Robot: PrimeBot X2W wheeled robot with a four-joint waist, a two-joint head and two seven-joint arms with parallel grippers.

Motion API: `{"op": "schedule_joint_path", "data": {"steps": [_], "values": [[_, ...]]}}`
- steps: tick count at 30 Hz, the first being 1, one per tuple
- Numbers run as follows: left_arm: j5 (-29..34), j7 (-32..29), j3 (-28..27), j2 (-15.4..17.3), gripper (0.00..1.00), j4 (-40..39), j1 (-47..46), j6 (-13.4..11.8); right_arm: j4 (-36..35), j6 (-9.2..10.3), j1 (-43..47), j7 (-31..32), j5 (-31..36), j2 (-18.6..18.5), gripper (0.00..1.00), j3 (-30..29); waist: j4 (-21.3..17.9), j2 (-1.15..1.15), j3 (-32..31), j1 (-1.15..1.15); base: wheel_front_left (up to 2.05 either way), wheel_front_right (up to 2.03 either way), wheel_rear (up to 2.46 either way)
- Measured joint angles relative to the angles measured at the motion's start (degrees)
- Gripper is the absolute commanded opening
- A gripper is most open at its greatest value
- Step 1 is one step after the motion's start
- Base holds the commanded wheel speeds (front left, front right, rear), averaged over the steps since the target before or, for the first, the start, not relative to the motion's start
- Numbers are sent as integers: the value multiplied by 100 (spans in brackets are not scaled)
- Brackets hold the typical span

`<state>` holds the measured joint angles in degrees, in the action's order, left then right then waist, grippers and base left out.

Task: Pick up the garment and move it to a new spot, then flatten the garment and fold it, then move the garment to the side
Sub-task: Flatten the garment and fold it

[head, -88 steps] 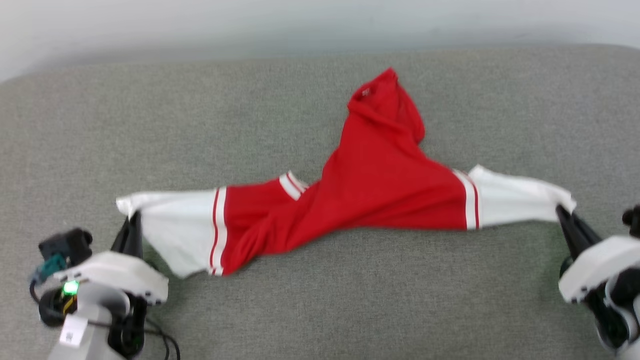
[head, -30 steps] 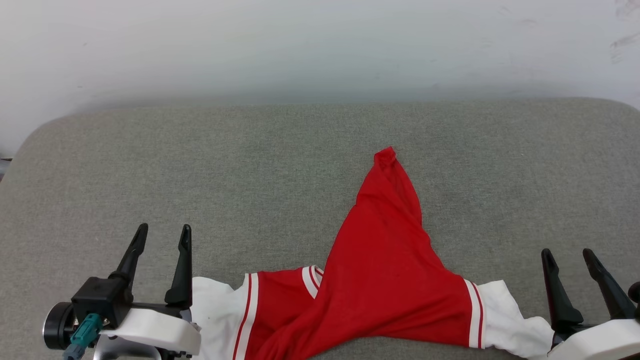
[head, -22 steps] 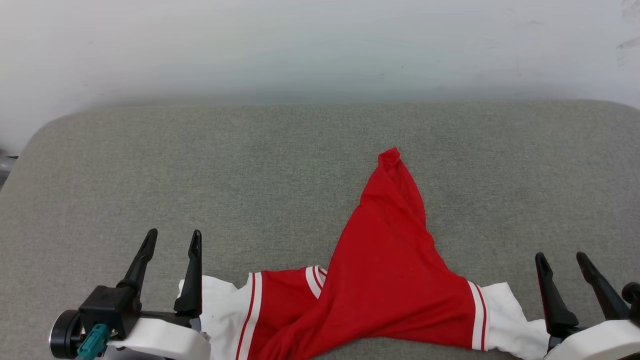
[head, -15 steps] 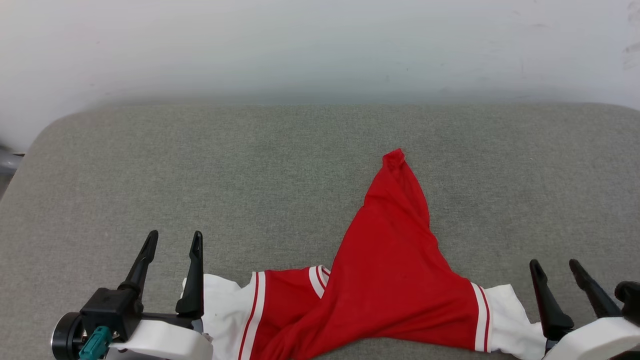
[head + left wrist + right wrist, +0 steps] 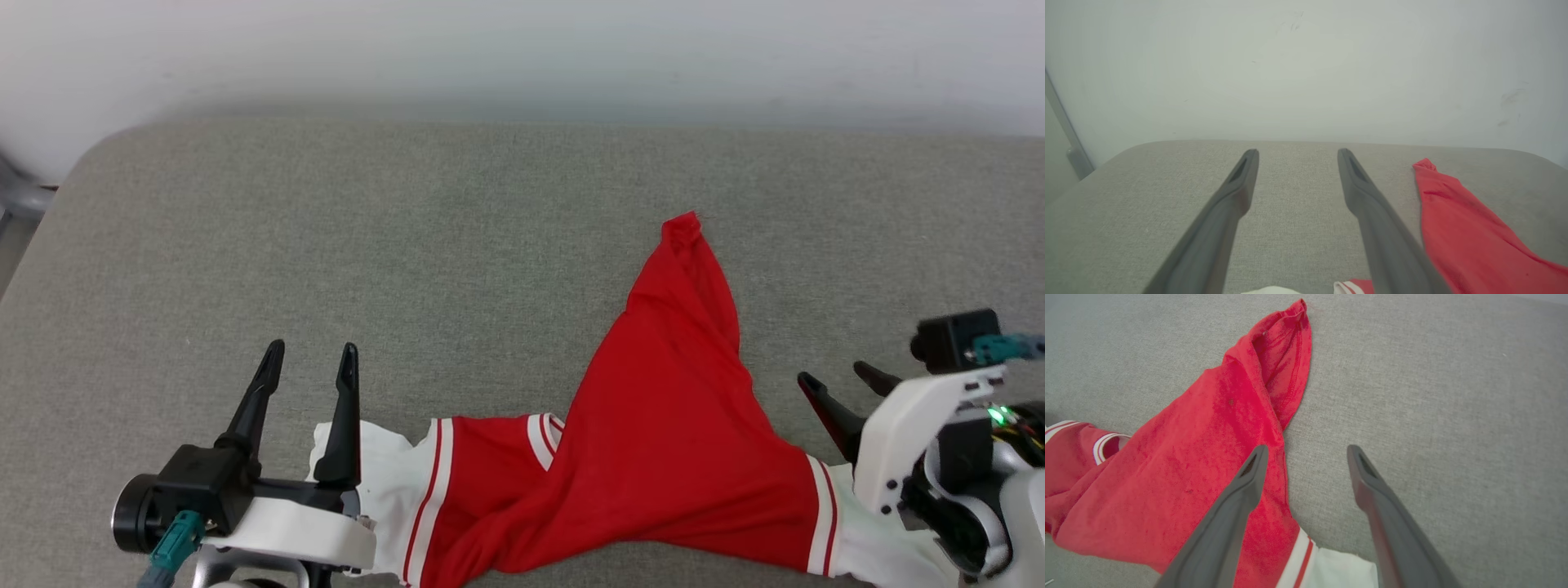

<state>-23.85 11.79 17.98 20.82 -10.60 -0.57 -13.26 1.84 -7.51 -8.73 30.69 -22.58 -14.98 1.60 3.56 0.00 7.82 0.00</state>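
1. The garment [image 5: 653, 457] lay crumpled on the grey padded surface [image 5: 408, 245], near the robot's edge of it and right of centre.
2. Its red body was bunched into a peak pointing away toward the pale wall [image 5: 522, 49]. The lower part spread wide to both sides.
3. One white sleeve [image 5: 384, 474] lay out to the left and the other white sleeve [image 5: 857, 539] to the right, each with red-white stripe trim where it met the red.
4. A striped collar edge [image 5: 543, 429] showed near the middle, half tucked under a red fold.
5. The left gripper [image 5: 313, 346] had its jaws spread wide and nothing between them, the fingers pointing up toward the wall.
6. Its right finger overlapped the edge of the left sleeve in the head view. Could not tell if it touched.
7. In the left wrist view the gap held bare grey padding, with the red fabric off to the right of the fingers.
8. The right gripper [image 5: 833, 372] was also wide apart and held nothing. It was angled inward toward the shirt, just beside the right sleeve.
9. In the right wrist view one finger crossed over red fabric and the other over bare grey, with the striped sleeve seam low between them.
10. Contact with the cloth there was unclear.
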Motion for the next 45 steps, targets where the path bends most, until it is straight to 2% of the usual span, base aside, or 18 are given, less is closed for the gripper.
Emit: {"op": "schedule_joint_path", "data": {"steps": [10, 21, 22, 23, 28, 32, 35, 45], "values": [[24, 176, 171, -297, 100, 220, -473, 166, 994, 0, -1512, 965, -414, -554, 100, 1447, 331, 0, 540, 1, 0, 0, 0], [16, 288, 170, -511, 100, 526, -703, 321, 1924, 3, -2184, 1555, -1002, -851, 100, 2428, 551, 0, 923, 0, 0, 0, 0], [19, 299, 167, -520, 100, 538, -705, 335, 1960, 4, -2219, 1583, -1063, -864, 29, 2479, 556, 0, 935, 0, 0, 0, 0], [31, 301, 162, -526, 100, 554, -707, 347, 1985, 11, -2252, 1605, -1110, -880, 0, 2526, 561, 0, 944, -1, 0, 0, 0], [52, 310, 113, -554, 100, 611, -723, 379, 1872, 0, -2433, 1190, -1283, -818, 0, 2638, 541, 0, 954, 0, 0, 0, 0], [82, 311, 79, -558, 100, 662, -734, 428, 1631, 0, -2991, 614, -1083, -782, 0, 2537, 495, 0, 934, 0, 0, 0, 0], [97, 311, 82, -578, 100, 670, -766, 468, 1616, 0, -3335, 430, -939, -771, 0, 2376, 494, 0, 948, 0, 0, 0, 0], [181, 326, 175, -753, 100, 700, -1011, 622, 2317, 0, -4370, -123, -454, -719, 0, 1660, 652, 0, 1329, 0, 0, 0, 0]]}}
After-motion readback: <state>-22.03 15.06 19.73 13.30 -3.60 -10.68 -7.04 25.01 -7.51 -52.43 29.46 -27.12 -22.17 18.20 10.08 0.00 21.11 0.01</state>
